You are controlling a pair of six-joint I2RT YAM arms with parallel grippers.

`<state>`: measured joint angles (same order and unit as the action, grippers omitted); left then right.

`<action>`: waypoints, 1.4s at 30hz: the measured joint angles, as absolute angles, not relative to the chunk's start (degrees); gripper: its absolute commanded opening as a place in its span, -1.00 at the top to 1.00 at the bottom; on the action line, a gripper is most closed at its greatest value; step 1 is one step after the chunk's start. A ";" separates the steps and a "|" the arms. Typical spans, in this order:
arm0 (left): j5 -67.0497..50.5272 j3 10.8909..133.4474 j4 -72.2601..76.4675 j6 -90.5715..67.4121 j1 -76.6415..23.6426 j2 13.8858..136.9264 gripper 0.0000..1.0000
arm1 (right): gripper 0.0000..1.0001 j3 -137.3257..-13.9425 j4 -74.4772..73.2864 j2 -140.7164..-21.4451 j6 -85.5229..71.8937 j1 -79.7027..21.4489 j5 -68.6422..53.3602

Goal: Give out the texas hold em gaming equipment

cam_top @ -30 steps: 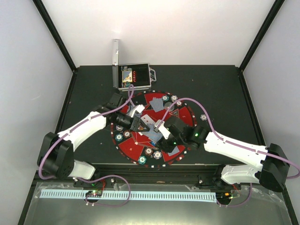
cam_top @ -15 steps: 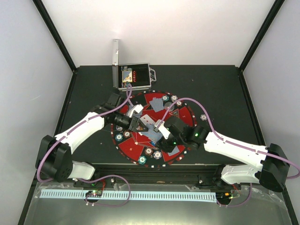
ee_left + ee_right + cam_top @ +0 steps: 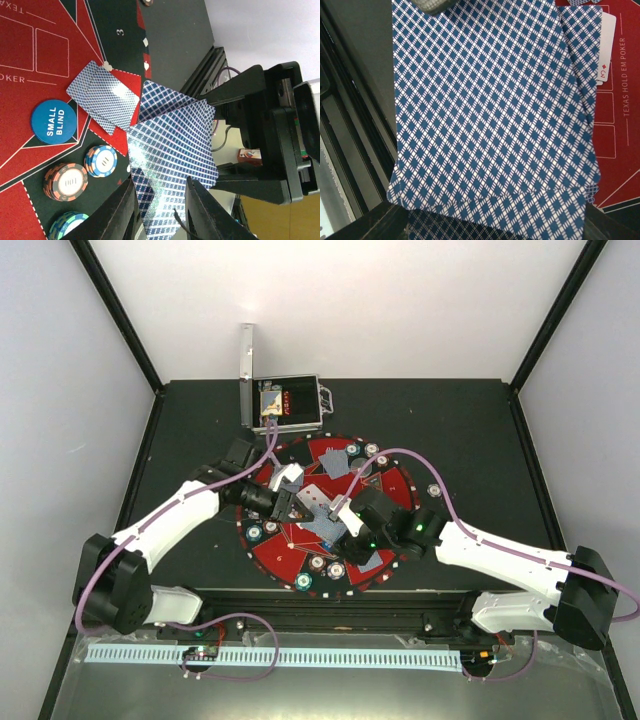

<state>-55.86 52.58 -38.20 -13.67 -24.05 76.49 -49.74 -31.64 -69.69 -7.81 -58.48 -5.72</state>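
The right fingers (image 3: pixel 335 512) hold fanned cards (image 3: pixel 170 150), long axis running toward the left fingers (image 3: pixel 297 503), which narrowly straddle their end; grip unclear.

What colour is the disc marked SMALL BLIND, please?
The disc is blue with white lettering; left wrist view.

You're looking down from above and behind; both wrist cameras sit close on the same cards (image 3: pixel 172 145).
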 measured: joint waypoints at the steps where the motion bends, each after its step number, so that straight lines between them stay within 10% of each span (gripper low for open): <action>1: -55.86 52.58 -38.20 -13.67 -24.05 76.20 0.47 | -0.24 -49.74 -31.64 -69.69 -7.81 -58.48 -5.72; 42: -56.51 41.23 -20.27 -31.79 -24.03 65.47 0.97 | -0.24 -49.74 -31.44 -69.69 -8.49 -58.48 -5.21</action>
